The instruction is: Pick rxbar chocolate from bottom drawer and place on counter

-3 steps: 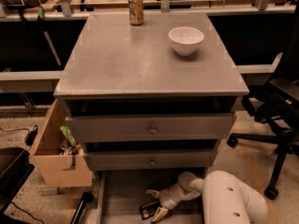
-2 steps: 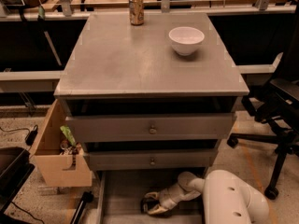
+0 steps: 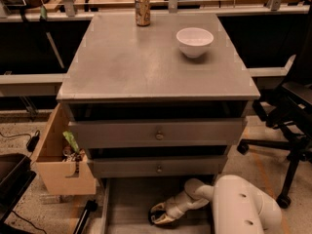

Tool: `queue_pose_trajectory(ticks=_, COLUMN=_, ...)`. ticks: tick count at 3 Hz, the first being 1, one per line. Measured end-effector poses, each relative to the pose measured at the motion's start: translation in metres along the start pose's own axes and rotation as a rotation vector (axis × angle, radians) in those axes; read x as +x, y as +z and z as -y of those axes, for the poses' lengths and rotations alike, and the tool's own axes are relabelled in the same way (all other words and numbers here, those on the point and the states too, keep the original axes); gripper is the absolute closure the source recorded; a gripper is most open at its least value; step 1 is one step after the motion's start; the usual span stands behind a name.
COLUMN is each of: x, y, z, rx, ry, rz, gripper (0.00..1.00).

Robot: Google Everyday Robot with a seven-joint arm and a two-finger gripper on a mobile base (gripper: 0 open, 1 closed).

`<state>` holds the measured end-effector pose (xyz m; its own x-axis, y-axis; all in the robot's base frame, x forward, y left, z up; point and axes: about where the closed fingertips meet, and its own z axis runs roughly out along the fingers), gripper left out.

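Rxbar chocolate (image 3: 151, 219): partly hidden by the claw; its dark body shows between the fingers and past their tips, lying flat on the drawer floor.
Claw (gripper) (image 3: 160, 217): low inside the bottom drawer, tipped down onto the bar, at the end of a pale wrist that comes in from the right.
Claw state: grasping the bar.
Arm (image 3: 187, 200): a white jointed forearm running up and right from the claw to a large rounded white housing (image 3: 243, 208) at the claw's right.
Bottom drawer (image 3: 126, 204): pulled out, its flat grey floor spreading left of and behind the claw; a low side wall runs well to the claw's left.
Knobbed drawers: two grey fronts directly above the claw, the lower knob (image 3: 159, 168) close overhead, the upper knob (image 3: 159, 135) above that one.
Counter (image 3: 146, 72): the broad grey top, high above the claw.
White bowl (image 3: 194, 41): on the counter, far above and a little right of the claw.
Drink can (image 3: 142, 9): upright at the counter's far edge, far above and slightly left of the claw.
Wooden side box (image 3: 58, 172): left of the claw and higher, hung on the cabinet's side, with a green item (image 3: 71, 141) poking up inside.
Office chair (image 3: 292, 116): black, well to the claw's right.
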<state>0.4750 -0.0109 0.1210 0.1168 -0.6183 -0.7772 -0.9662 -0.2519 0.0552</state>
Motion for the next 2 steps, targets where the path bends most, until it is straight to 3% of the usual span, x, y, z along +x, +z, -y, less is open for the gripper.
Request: queue_pose_trajectory(ticks=2, x=-0.080, y=-0.065, z=-0.018, rx=0.050, ry=-0.099, rz=0.234, gripper=1.00)
